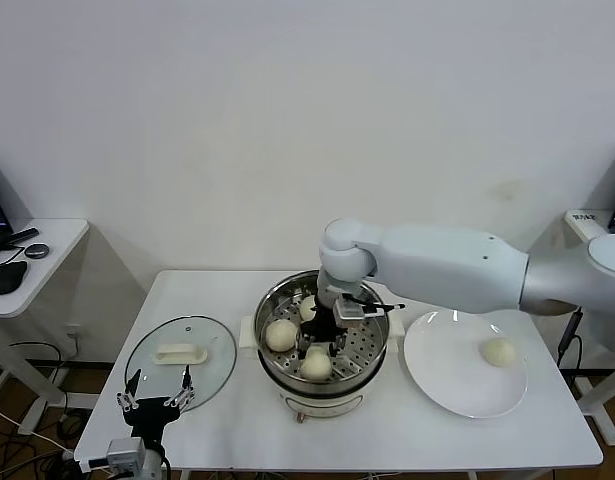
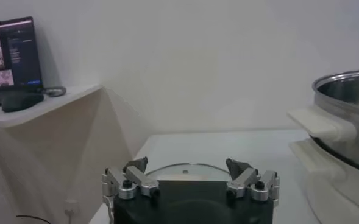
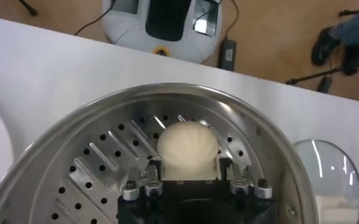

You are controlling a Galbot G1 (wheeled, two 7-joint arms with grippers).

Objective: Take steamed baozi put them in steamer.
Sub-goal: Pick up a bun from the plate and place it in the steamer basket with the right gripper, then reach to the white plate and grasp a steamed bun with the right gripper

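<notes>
Head view: high, looking down across worktop (image 1: 387, 440). Left wrist: low, level, near lid (image 2: 182, 170). Right wrist: straight down, close inside steamer (image 3: 106, 158); all three views show it.

Wall: plain white wall (image 1: 287, 120) across the whole back, evenly lit.
Surface: white rectangular surface (image 1: 237, 440) in the centre, its far edge close to the wall.
Left side: white side desk (image 1: 47, 255) with a rounded corner, carrying a dark computer mouse (image 1: 7, 277) and cables; a lit monitor (image 2: 8, 58) stands on it.
Right side: edge of another white desk (image 1: 587, 225).
Floor: brown floor (image 1: 17, 420) with dark cables near the left edge.
</notes>
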